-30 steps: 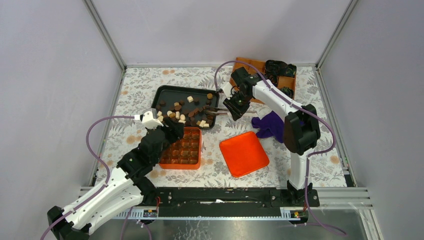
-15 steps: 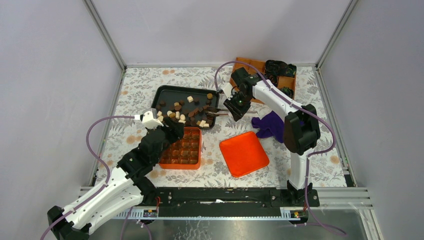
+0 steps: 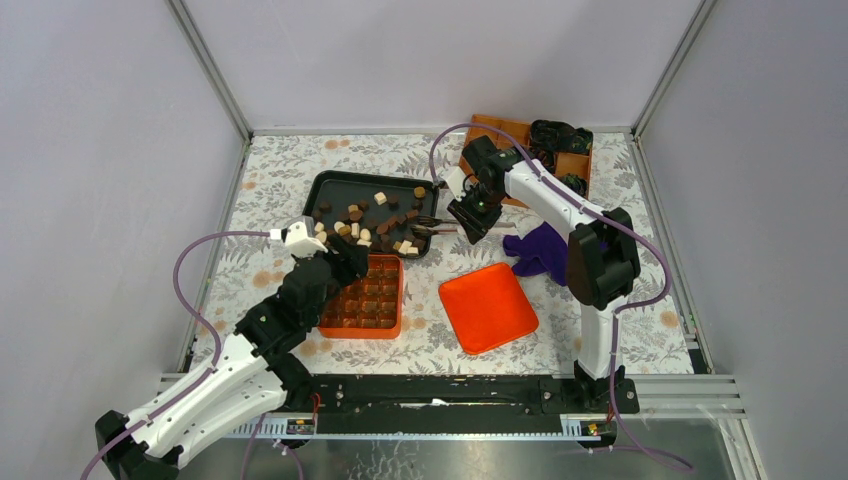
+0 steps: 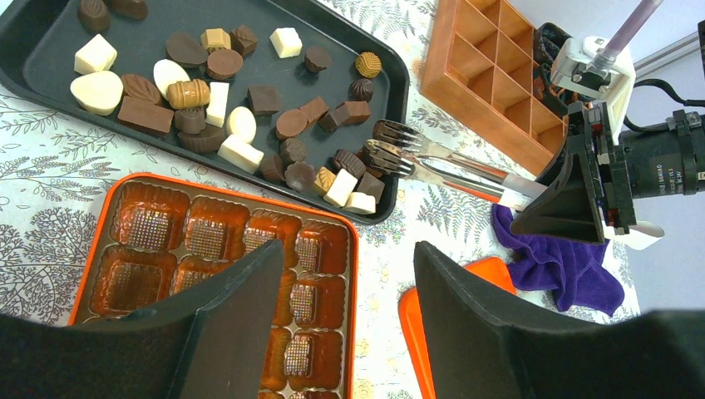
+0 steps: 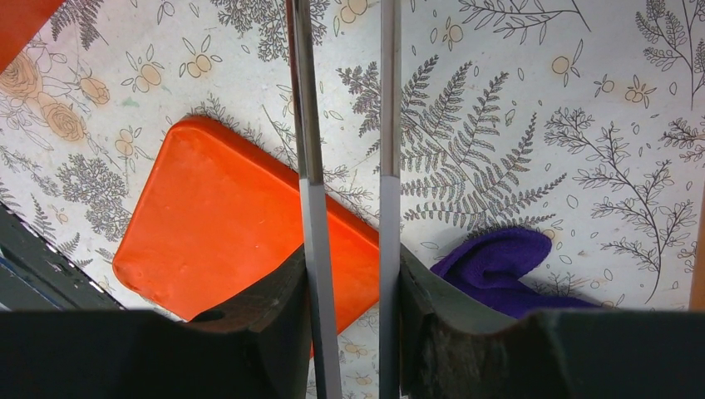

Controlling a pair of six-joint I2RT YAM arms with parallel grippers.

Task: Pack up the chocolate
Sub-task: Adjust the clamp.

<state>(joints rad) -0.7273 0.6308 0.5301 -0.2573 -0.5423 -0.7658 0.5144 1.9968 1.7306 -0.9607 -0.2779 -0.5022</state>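
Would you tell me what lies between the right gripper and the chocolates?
Metal tongs, held by the right gripper, reaching over the tray; left wrist view shows it.

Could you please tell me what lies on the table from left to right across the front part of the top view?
In order: orange box → orange lid → purple cloth.

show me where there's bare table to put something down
Bare table lies left of the black tray, toward the far-left corner, and right of the purple cloth, by the right wall. Crowded: between the tray, the tongs, the orange lid and the chocolate box.
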